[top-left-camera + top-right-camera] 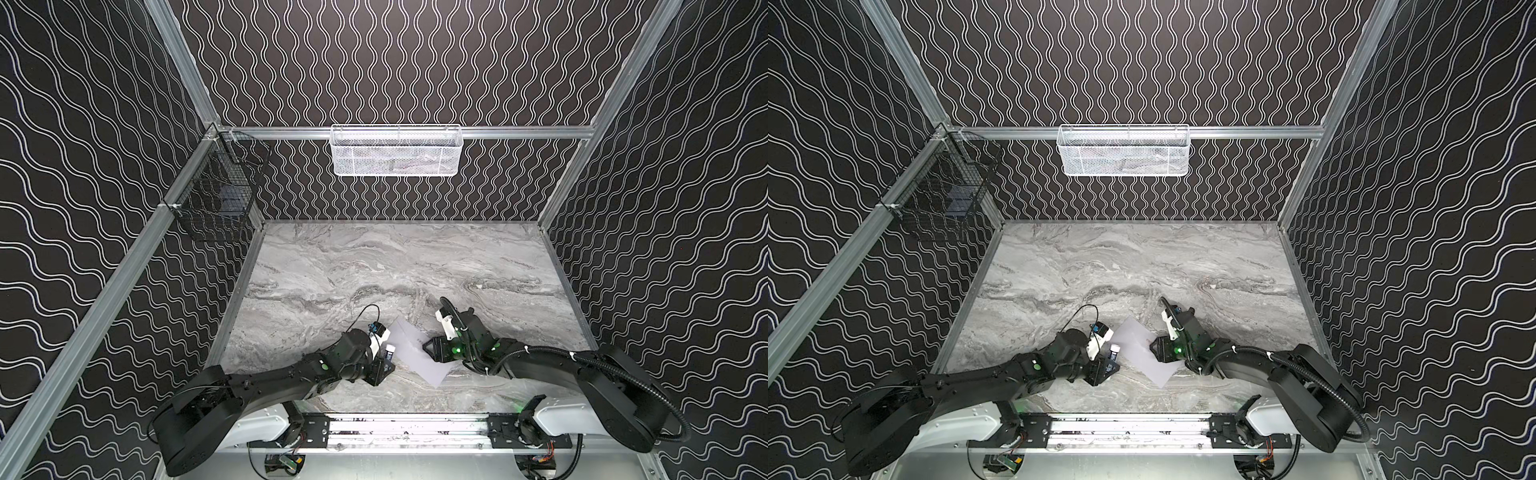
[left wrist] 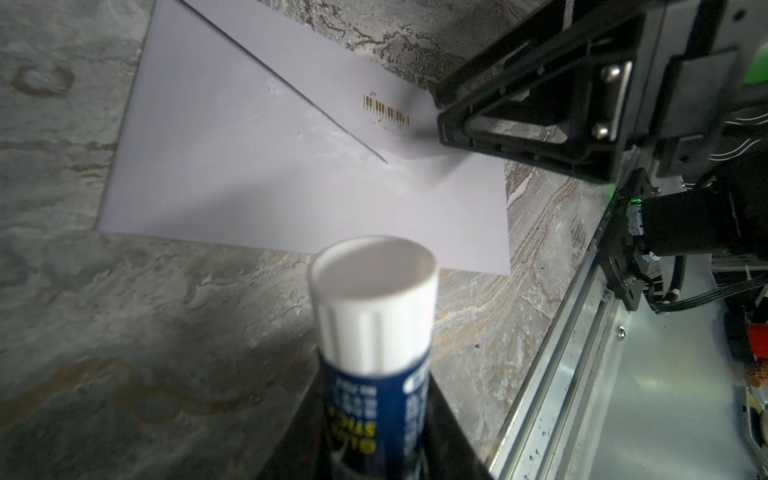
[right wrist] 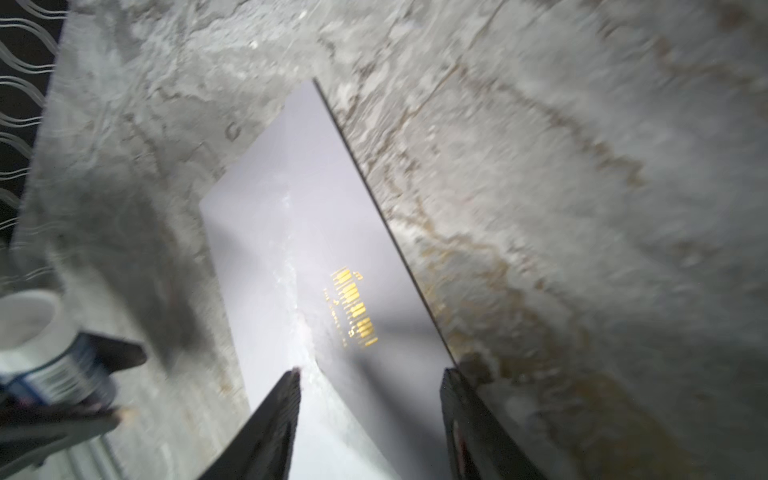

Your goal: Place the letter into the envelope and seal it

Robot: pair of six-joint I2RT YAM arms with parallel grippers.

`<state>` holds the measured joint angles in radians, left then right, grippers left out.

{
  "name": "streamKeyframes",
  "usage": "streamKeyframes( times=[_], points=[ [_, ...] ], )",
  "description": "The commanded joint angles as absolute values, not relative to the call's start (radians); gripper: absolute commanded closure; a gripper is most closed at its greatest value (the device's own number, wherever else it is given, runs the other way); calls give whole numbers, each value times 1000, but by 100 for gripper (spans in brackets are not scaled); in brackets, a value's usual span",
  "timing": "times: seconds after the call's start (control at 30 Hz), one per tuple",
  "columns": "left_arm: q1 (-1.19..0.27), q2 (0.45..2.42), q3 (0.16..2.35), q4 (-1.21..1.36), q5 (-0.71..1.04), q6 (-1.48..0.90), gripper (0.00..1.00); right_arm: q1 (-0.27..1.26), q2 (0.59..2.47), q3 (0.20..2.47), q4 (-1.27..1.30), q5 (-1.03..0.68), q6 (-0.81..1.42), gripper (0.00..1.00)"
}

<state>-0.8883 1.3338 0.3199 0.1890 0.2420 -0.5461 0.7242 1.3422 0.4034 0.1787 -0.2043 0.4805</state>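
Toward six o'clock on the marble table, we see the envelope lying flat and skewed, its pointed flap folded down, with whitish smears along the flap's edge. On the flap we find a gold barcode-like print; the fine line beneath it is too small to read. At the envelope's nine o'clock, the left gripper clamps a glue stick with a white cap. We can read yellow "STICK" on its blue label; the other lettering is blurred. At its three o'clock, the right gripper has its fingers spread apart by the flap's tip, grasping nothing.
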Motion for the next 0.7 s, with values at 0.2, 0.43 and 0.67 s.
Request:
streamKeyframes(
  times=[0.2, 0.43, 0.67],
  points=[
    [-887, 1294, 297, 227, 222, -560, 100, 805, 1331, 323, 226, -386, 582, 48],
    [-887, 1268, 298, 186, 201, -564, 100, 909, 1309, 329, 330, -369, 504, 59],
    [-887, 1272, 301, 174, 204, -573, 100, 910, 1283, 154, 893, -168, 229, 87]
  ],
)
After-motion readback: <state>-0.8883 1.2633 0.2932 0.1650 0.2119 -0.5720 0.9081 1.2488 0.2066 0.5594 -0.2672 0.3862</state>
